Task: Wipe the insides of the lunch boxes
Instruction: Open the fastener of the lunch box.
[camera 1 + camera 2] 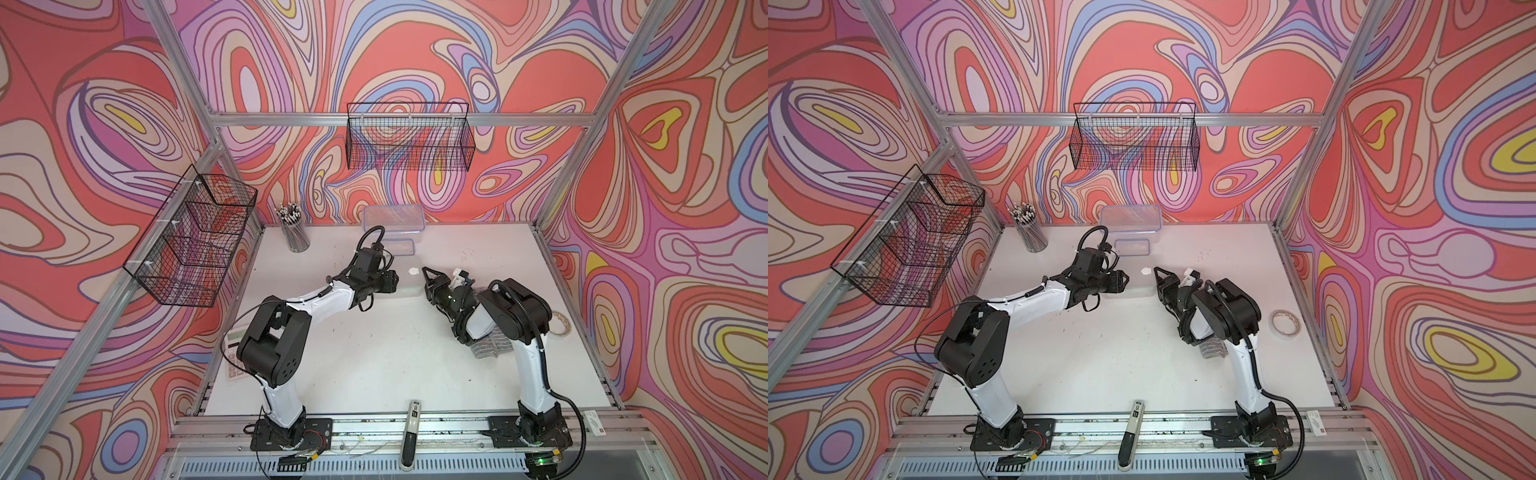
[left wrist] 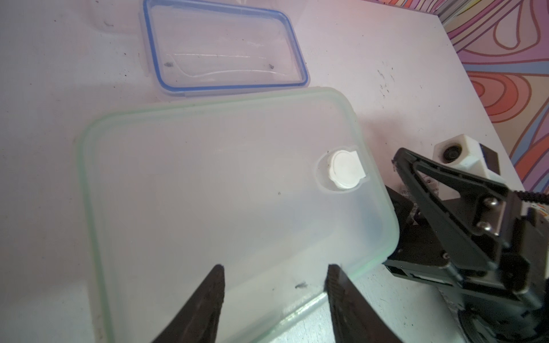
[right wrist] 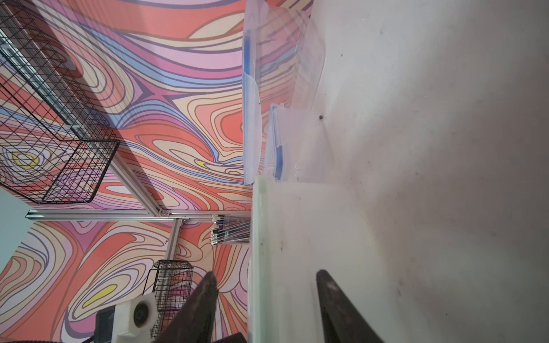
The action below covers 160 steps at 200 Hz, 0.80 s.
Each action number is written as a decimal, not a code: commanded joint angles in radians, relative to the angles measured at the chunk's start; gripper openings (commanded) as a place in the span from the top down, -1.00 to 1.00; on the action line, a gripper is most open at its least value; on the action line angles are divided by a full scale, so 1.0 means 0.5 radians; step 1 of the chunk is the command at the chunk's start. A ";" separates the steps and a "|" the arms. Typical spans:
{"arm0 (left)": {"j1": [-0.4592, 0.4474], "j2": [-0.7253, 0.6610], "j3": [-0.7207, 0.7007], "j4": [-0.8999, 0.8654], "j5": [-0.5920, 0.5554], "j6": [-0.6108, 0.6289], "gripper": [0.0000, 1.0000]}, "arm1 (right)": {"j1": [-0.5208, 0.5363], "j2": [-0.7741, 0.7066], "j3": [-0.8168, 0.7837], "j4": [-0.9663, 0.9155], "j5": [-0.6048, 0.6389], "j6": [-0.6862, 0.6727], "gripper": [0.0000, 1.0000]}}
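A medium box (image 1: 409, 284) lies mid-worktop (image 1: 374, 365); just behind it is a small box (image 1: 399, 247), then a large box (image 1: 394, 218) at the far edge. Pen cup (image 1: 296, 235) far left, tape roll (image 1: 561, 322) right, calculator (image 1: 235, 353) near left.

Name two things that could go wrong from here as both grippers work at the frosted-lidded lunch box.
1. The frosted lid is still on, with the right gripper open astride its edge; if it sticks, the whole box might lift or slide.
2. The left gripper hovers open over the same lid, close to the right one; they could collide.
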 commanded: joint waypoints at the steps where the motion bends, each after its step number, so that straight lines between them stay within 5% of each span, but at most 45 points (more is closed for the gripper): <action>1: -0.046 0.085 -0.128 -0.303 0.053 -0.101 -0.14 | 0.044 0.024 0.050 0.115 0.019 0.073 -0.04; 160: -0.121 0.164 -0.187 -0.243 0.054 -0.183 -0.09 | 0.067 0.019 0.078 0.116 0.121 0.203 0.39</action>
